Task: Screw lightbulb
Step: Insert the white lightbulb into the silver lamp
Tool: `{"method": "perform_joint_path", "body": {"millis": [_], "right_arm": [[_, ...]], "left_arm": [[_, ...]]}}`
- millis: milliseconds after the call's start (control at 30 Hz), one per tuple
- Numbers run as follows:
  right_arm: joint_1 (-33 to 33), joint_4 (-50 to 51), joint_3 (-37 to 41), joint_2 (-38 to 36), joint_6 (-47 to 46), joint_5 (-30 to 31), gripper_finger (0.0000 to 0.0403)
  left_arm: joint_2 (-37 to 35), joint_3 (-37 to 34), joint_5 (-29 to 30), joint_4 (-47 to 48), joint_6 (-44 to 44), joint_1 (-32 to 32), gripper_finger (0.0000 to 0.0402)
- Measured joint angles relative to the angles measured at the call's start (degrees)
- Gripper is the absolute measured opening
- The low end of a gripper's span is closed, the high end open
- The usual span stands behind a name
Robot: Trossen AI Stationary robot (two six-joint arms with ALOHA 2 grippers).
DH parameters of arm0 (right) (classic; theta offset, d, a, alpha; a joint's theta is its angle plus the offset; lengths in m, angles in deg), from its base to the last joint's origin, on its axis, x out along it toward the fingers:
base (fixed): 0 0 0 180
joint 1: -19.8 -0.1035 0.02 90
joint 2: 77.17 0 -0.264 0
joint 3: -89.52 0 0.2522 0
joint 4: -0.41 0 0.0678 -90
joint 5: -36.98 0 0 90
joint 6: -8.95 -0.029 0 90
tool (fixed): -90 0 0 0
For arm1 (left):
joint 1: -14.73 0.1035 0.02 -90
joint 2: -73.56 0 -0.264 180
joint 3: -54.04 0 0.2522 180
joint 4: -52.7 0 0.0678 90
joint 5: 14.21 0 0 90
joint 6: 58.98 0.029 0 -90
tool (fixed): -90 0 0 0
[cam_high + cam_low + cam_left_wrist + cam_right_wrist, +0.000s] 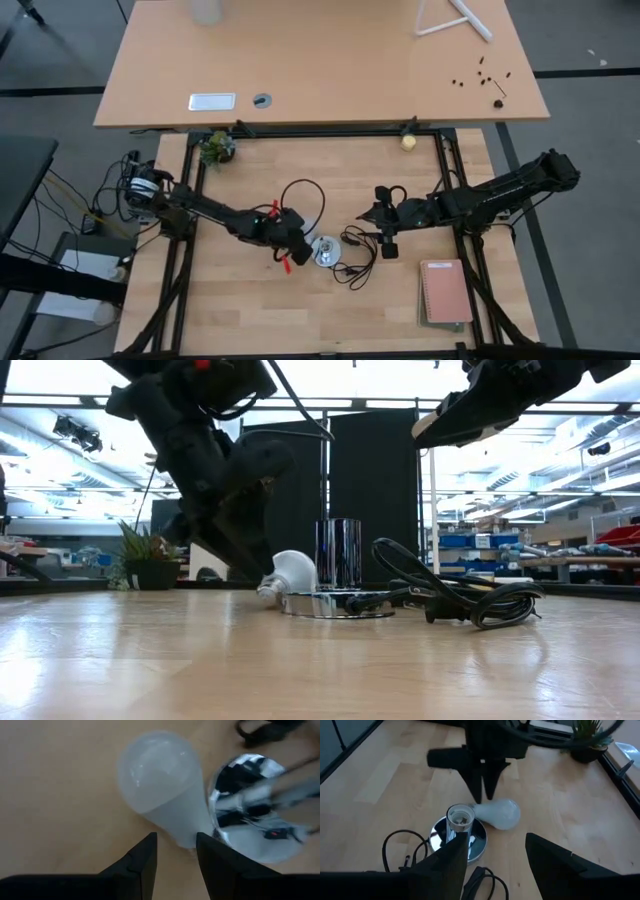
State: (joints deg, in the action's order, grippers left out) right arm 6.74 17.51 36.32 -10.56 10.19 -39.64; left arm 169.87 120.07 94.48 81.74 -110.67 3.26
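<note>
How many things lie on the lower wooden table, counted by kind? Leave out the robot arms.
Bulb: 1
Socket with cord: 1
Plant: 1
Yellow ball: 1
Notebook: 2
Total: 6

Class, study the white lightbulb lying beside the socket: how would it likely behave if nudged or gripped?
The lightbulb lies on its side on the bare table, so it would probably roll in a curve. Its smooth rounded dome looks slippery. It is probably light and fragile, so gentle pressure seems wise.
</note>
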Motion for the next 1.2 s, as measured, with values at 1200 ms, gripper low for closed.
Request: {"method": "perform_joint_path", "body": {"millis": [1200], "right_arm": [[2.6, -1.5, 0.0, 3.2, 1.7, 0.0, 0.0206]], "left_arm": [[-0.4, 3.1, 13.5, -6.2, 40.3, 5.1, 0.0142]]}}
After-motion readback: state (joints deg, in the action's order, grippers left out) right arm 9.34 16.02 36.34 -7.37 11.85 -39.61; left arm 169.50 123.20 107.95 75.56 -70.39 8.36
